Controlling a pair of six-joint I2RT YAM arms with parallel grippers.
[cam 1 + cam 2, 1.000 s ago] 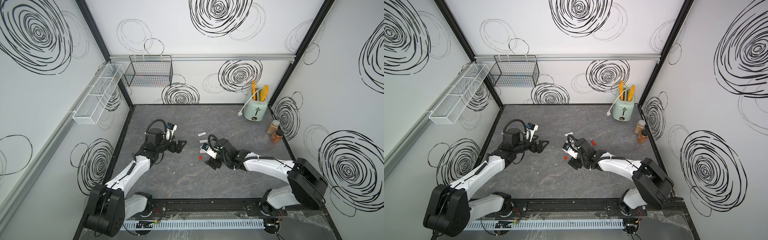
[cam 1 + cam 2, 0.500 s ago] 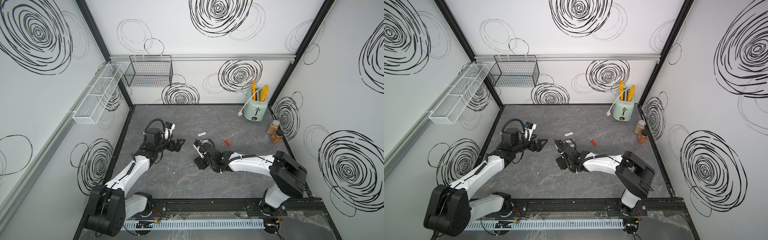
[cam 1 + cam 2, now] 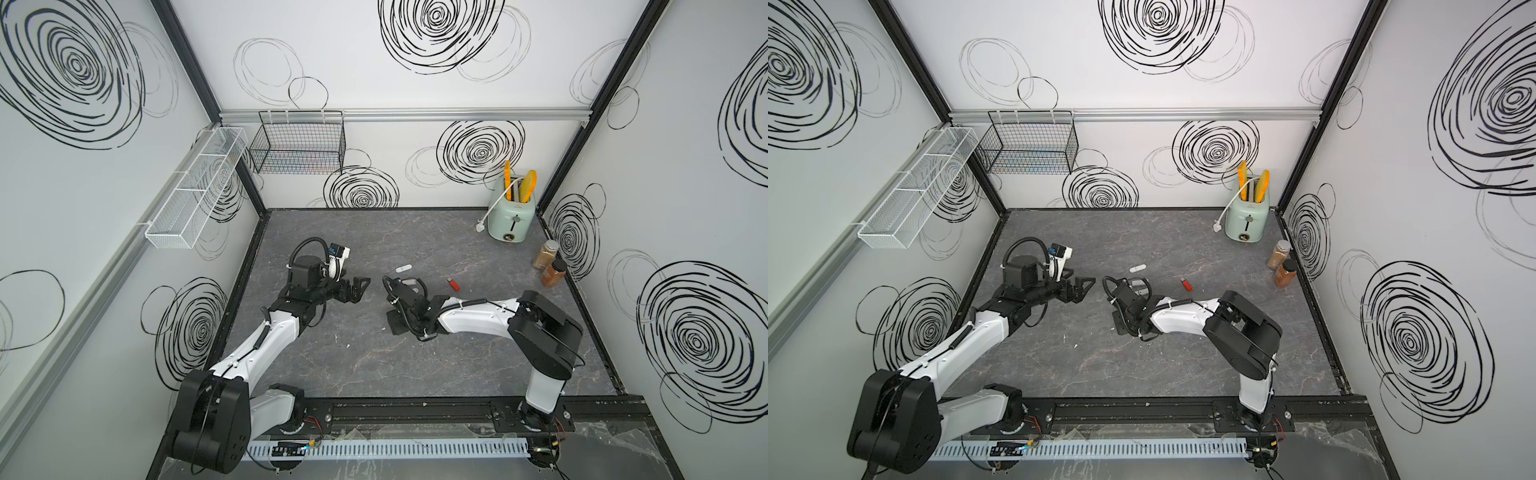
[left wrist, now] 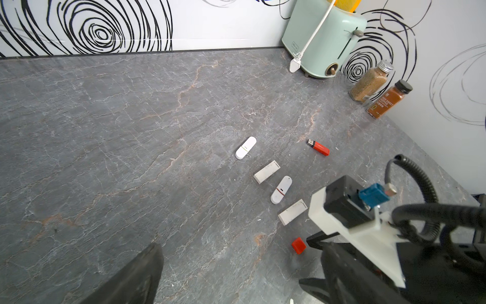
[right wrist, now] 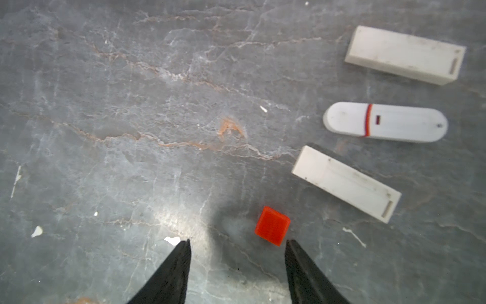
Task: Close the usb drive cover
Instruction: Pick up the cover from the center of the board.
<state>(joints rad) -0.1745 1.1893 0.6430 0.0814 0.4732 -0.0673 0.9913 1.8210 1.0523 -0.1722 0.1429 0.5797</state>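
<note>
The red usb drive [image 3: 454,284] [image 3: 1186,284] [image 4: 318,148] lies on the grey table with its metal plug bare. Its small red cover [image 4: 299,245] [image 5: 272,225] lies apart from it, to the left, hidden under the right wrist in both top views. My right gripper [image 5: 237,242] [image 3: 397,324] hangs low over the table, open, with nothing between its fingers. The cover sits just past the fingertips, close to one of them. My left gripper [image 3: 357,286] [image 3: 1079,286] [image 4: 236,289] is wide open and empty, further left.
Two rounded white drives [image 4: 246,147] [image 4: 281,189] and two white rectangular ones [image 4: 266,171] [image 4: 292,215] lie between cover and red drive. A mint toaster [image 3: 511,216] and two spice jars [image 3: 545,254] [image 3: 552,273] stand at the back right.
My right arm has swung left and drawn nearer, so the red drive now shows on the table to its right. Its jaws have narrowed. The left arm has barely moved.
</note>
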